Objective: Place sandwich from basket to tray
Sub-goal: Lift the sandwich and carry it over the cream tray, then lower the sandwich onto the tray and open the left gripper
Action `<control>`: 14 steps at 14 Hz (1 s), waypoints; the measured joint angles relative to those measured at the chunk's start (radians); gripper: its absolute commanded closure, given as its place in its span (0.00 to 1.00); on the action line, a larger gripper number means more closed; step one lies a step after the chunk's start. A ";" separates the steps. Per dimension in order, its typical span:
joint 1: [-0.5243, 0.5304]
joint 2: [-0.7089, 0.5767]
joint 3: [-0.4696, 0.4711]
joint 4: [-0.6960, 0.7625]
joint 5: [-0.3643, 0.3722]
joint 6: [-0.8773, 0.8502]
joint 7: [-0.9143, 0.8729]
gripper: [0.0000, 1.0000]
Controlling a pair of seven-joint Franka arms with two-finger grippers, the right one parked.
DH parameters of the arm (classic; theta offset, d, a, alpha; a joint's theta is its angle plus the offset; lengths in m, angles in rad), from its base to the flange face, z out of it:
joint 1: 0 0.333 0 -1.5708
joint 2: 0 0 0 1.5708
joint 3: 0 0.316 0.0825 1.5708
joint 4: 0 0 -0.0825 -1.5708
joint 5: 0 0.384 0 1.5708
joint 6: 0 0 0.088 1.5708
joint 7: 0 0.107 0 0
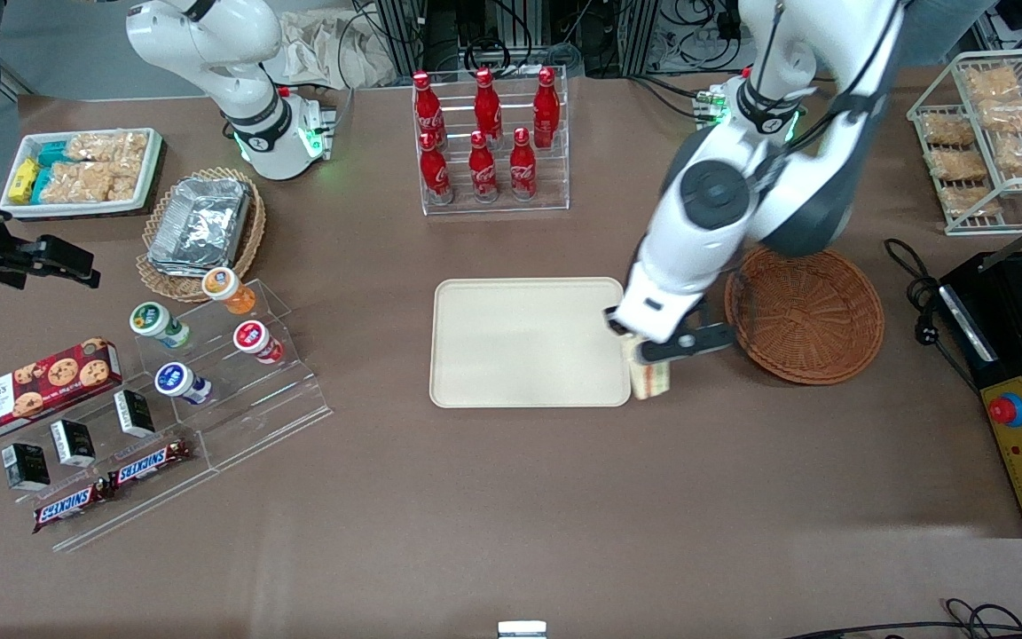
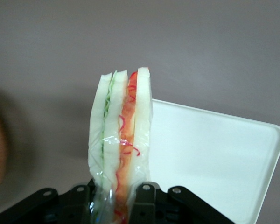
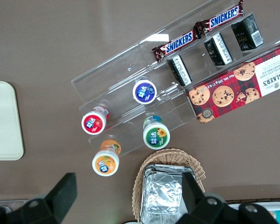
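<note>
The gripper (image 1: 650, 352) hangs above the counter (image 1: 511, 497) at the tray's (image 1: 524, 342) 3 o'clock edge, between tray and basket (image 1: 805, 315), its fingers (image 2: 144, 198) clamped on the sandwich (image 1: 650, 377). In the left wrist view the sandwich (image 2: 121, 140), wrapped in clear film, stands on edge with its green and red-orange layers showing, and the tray (image 2: 214, 158) lies just beside it. From the front, the sandwich sits at the tray's 4 o'clock corner, just past the rim, and the reddish-brown basket holds nothing visible. At the tray's 12 o'clock a clear rack (image 1: 493, 142) holds red cola bottles. Toward the parked arm's end, a tan wicker basket (image 1: 200, 232) holds foil containers (image 1: 200, 222), a white bin (image 1: 81, 173) holds packaged snacks, and a clear stepped stand (image 1: 209, 390) carries small cups and chocolate bars. At the working arm's end, a wire rack (image 1: 994, 133) holds snack bags.
</note>
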 measured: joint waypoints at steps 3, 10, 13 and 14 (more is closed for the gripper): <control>-0.060 0.116 0.000 -0.002 0.026 0.093 -0.001 1.00; -0.078 0.144 0.001 -0.154 0.073 0.222 0.076 1.00; -0.091 0.143 0.001 -0.221 0.074 0.297 0.077 1.00; -0.094 0.141 0.001 -0.226 0.074 0.301 0.077 0.89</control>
